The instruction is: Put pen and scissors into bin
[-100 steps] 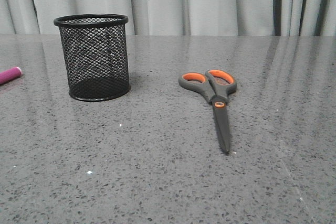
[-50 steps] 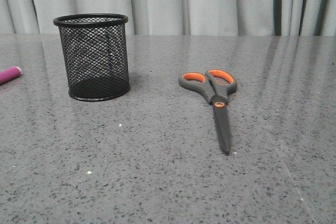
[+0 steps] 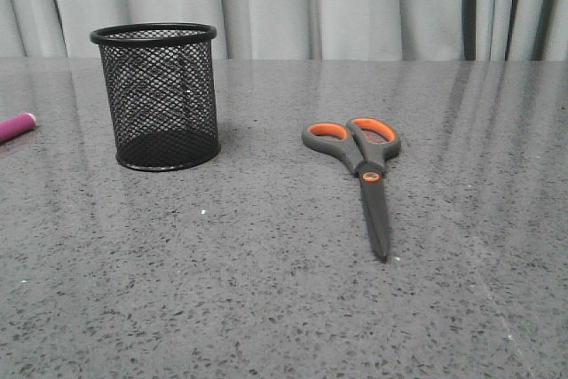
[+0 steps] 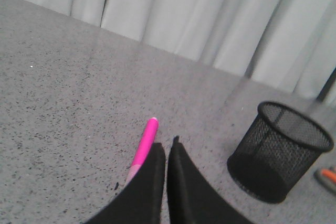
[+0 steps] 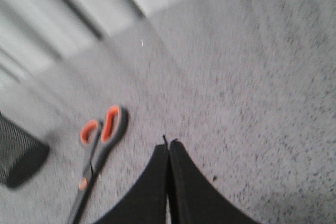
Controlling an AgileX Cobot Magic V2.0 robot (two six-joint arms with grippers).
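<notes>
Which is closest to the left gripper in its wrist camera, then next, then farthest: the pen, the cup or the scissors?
From the left gripper:
1. Pen, right beside the fingertips.
2. Bin, off to one side.
3. Scissors, beyond the bin at the picture's edge.

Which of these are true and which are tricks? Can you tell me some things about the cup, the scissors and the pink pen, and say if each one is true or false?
1. The scissors lie flat on the table. True.
2. The pen is inside the bin. False: it lies on the table, outside it.
3. The bin stands upright. True.
4. The left gripper is holding the pen. False: it is shut with nothing in it, the pen beside it.
5. The right gripper is shut. True.
</notes>
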